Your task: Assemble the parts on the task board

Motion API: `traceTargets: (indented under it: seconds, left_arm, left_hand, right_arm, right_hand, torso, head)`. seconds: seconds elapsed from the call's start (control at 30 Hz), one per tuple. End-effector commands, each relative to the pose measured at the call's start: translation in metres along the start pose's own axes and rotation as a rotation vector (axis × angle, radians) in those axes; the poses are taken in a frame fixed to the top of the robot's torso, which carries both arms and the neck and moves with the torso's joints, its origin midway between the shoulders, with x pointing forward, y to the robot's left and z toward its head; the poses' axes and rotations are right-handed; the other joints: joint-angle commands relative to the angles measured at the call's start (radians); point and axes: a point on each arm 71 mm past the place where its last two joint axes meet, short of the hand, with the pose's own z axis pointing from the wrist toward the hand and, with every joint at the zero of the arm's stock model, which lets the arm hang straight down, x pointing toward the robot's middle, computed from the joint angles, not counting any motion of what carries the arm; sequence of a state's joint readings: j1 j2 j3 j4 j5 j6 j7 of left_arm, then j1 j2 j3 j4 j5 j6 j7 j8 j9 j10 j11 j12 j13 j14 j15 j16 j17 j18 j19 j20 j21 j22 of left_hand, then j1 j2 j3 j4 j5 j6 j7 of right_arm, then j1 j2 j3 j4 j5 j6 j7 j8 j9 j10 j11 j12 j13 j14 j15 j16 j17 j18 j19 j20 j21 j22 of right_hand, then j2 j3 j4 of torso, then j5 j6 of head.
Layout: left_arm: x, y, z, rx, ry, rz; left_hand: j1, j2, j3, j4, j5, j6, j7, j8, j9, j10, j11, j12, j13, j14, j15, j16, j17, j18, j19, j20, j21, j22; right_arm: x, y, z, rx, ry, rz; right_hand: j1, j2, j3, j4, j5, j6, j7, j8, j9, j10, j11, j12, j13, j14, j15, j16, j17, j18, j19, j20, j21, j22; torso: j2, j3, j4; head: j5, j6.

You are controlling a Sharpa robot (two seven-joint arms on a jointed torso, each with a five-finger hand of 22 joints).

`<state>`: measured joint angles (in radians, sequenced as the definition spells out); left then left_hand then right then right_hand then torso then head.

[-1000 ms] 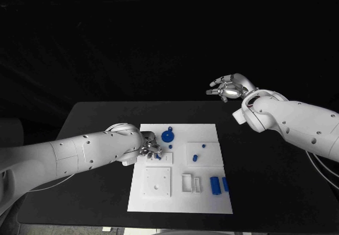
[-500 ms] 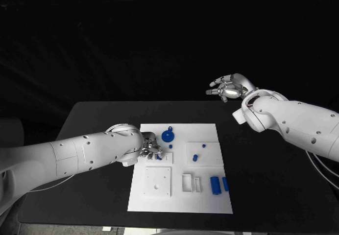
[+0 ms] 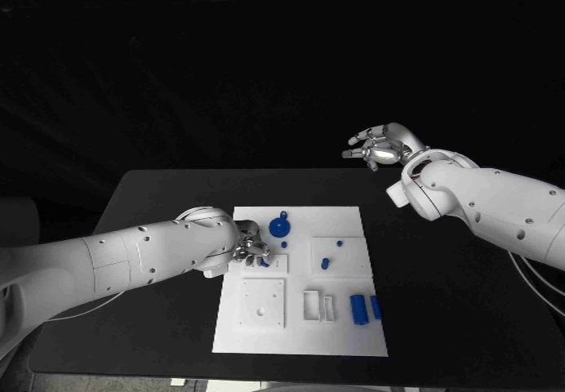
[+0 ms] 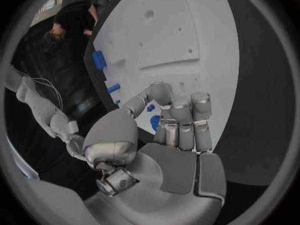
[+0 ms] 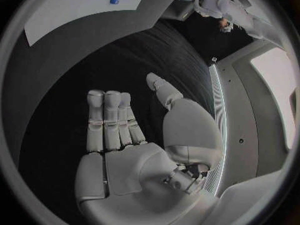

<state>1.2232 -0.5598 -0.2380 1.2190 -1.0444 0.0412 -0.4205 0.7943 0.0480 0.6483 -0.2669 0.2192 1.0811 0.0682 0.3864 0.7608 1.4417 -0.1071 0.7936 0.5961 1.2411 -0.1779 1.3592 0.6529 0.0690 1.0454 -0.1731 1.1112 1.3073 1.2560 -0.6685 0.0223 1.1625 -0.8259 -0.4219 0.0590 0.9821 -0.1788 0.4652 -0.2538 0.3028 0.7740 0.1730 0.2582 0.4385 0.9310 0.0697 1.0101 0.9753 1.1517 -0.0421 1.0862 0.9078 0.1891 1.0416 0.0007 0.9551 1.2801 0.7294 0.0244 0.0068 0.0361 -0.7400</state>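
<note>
Left hand (image 3: 251, 250) on task board (image 3: 353, 339), fingers curled, pinching small blue part (image 4: 150, 107). Right hand (image 3: 379, 147) raised beyond table (image 3: 459, 327), fingers half curled, holding nothing. Other blue parts (image 3: 365, 308) lying on board.

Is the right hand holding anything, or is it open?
Open. The right hand is raised beyond the far edge of the black table, its fingers half curled and close together, with nothing in the palm.
</note>
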Motion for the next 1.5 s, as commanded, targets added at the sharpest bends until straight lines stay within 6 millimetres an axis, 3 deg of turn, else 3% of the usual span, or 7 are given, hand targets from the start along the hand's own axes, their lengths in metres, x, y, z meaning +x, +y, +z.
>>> traceTargets:
  seconds: [0.03, 0.57, 1.33, 1.37, 1.4, 1.5]
  left_arm:
    - [0.0007, 0.0002, 0.0003, 0.003, 0.01, 0.001]
    - [0.0004, 0.0004, 0.0009, 0.005, -0.003, -0.001]
    - [0.0047, 0.0, 0.002, 0.004, 0.037, 0.013]
    - [0.005, -0.0005, 0.0021, 0.006, 0.041, 0.015]
    - [0.0053, -0.001, 0.0022, 0.007, 0.043, 0.016]
    - [0.0055, -0.0022, 0.0026, 0.01, 0.046, 0.018]
  left_hand:
    - [0.001, 0.011, 0.004, -0.001, 0.004, 0.138, -0.075, 0.003, 0.002, -0.01, -0.008, 0.006, 0.001, 0.028, -0.039, 0.004, -0.001, 0.019, 0.003, -0.101, 0.003, 0.016]
    - [-0.003, 0.017, 0.006, 0.001, -0.008, 0.137, -0.075, 0.001, 0.005, -0.012, -0.008, 0.01, 0.0, 0.025, -0.039, 0.007, -0.005, 0.019, 0.001, -0.1, 0.005, 0.016]
    - [-0.004, 0.016, 0.007, -0.001, -0.007, 0.137, -0.075, 0.001, 0.006, -0.012, -0.008, 0.011, -0.001, 0.025, -0.039, 0.008, -0.007, 0.02, -0.001, -0.1, 0.006, 0.016]
    - [-0.004, 0.016, 0.007, -0.001, -0.006, 0.137, -0.075, 0.001, 0.006, -0.012, -0.008, 0.012, -0.001, 0.025, -0.039, 0.009, -0.007, 0.02, -0.001, -0.1, 0.006, 0.016]
    - [-0.003, 0.008, 0.009, -0.005, 0.018, 0.141, -0.076, 0.002, 0.008, -0.011, -0.008, 0.015, 0.0, 0.025, -0.039, 0.012, -0.008, 0.02, -0.001, -0.1, 0.008, 0.016]
    - [-0.012, 0.007, 0.006, 0.002, 0.025, 0.146, -0.077, 0.003, 0.011, -0.01, -0.009, 0.022, 0.001, 0.027, -0.039, 0.018, -0.009, 0.019, -0.001, -0.099, 0.01, 0.015]
  right_arm:
    - [0.0011, 0.0009, 0.0002, -0.008, 0.014, 0.0]
    - [0.0018, 0.001, 0.0005, -0.007, 0.018, 0.0]
    - [0.0022, 0.0008, 0.0007, -0.006, 0.021, -0.002]
    - [0.0022, 0.0008, 0.0006, -0.006, 0.021, -0.002]
    - [0.0023, 0.0008, 0.0007, -0.006, 0.021, -0.002]
    - [0.003, 0.0009, 0.0008, -0.006, 0.022, -0.001]
  right_hand:
    - [0.002, 0.011, -0.001, -0.003, 0.004, 0.0, 0.01, 0.004, 0.001, -0.008, 0.0, 0.004, -0.002, -0.009, 0.002, -0.002, -0.002, 0.073, -0.002, 0.007, -0.005, 0.002]
    - [0.001, 0.013, -0.002, -0.005, 0.005, 0.001, 0.01, 0.004, 0.001, -0.009, 0.0, 0.006, -0.005, -0.009, 0.002, -0.001, -0.003, 0.073, -0.002, 0.007, -0.006, 0.003]
    - [0.001, 0.014, -0.003, -0.008, 0.005, 0.002, 0.01, 0.005, 0.001, -0.01, 0.0, 0.009, -0.009, -0.01, 0.002, 0.0, -0.004, 0.073, -0.002, 0.007, -0.007, 0.004]
    - [0.001, 0.014, -0.003, -0.008, 0.005, 0.002, 0.01, 0.005, 0.001, -0.01, 0.0, 0.009, -0.009, -0.01, 0.002, 0.0, -0.004, 0.073, -0.002, 0.007, -0.007, 0.004]
    - [0.001, 0.014, -0.003, -0.008, 0.005, 0.002, 0.01, 0.005, 0.001, -0.01, 0.0, 0.009, -0.009, -0.01, 0.002, 0.0, -0.004, 0.073, -0.002, 0.007, -0.007, 0.004]
    - [0.001, 0.015, -0.004, -0.008, 0.006, 0.002, 0.01, 0.005, 0.001, -0.011, 0.0, 0.009, -0.009, -0.01, 0.002, 0.0, -0.005, 0.073, -0.002, 0.007, -0.007, 0.004]
  torso:
    - [0.0, 0.0004, -0.0003]
    - [0.0, -0.0009, -0.0002]
    - [0.0, -0.0001, 0.0001]
    - [0.0, -0.0002, 0.0001]
    - [0.0, -0.0003, 0.0004]
    - [0.0, -0.0003, 0.0]
  head:
    - [0.001, -0.001]
    - [0.001, -0.002]
    - [-0.001, -0.007]
    - [-0.001, -0.007]
    - [-0.002, -0.006]
    - [-0.001, -0.007]
